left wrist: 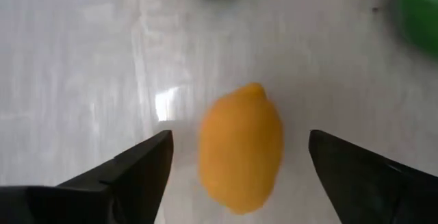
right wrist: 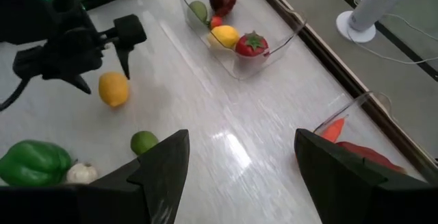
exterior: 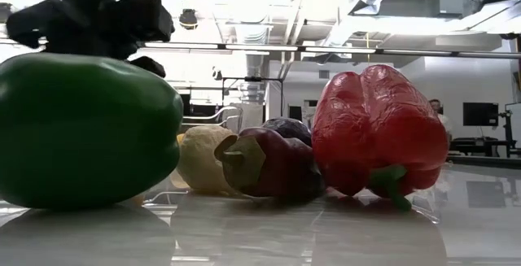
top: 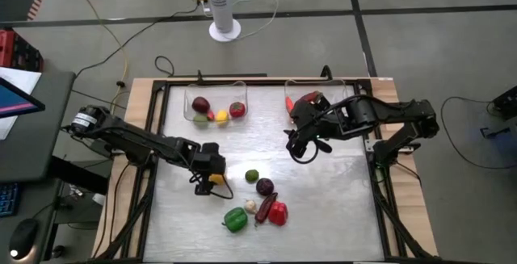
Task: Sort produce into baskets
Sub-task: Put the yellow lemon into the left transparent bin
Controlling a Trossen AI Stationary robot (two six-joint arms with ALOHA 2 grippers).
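Observation:
An orange-yellow lemon (left wrist: 241, 155) lies on its side on the metal table. My left gripper (left wrist: 239, 172) is open above it, pointing steeply down, one finger on either side of the lemon with a gap to each. From above, the lemon (top: 218, 181) shows just beside that gripper (top: 208, 175). My right gripper (right wrist: 243, 176) hangs open and holds nothing, high over the table's far right part (top: 303, 147). Two clear baskets stand at the far edge. The left basket (top: 191, 102) holds a dark red apple, a green piece, a yellow piece and a red tomato. The right basket (top: 349, 88) holds an orange piece and a red piece.
Loose produce lies near the table's front middle: a lime (top: 252, 175), a dark purple round piece (top: 264, 186), a dark chilli (top: 265, 206), a garlic bulb (top: 250, 206), a green pepper (top: 235, 220) and a red pepper (top: 278, 213). A black frame borders the table.

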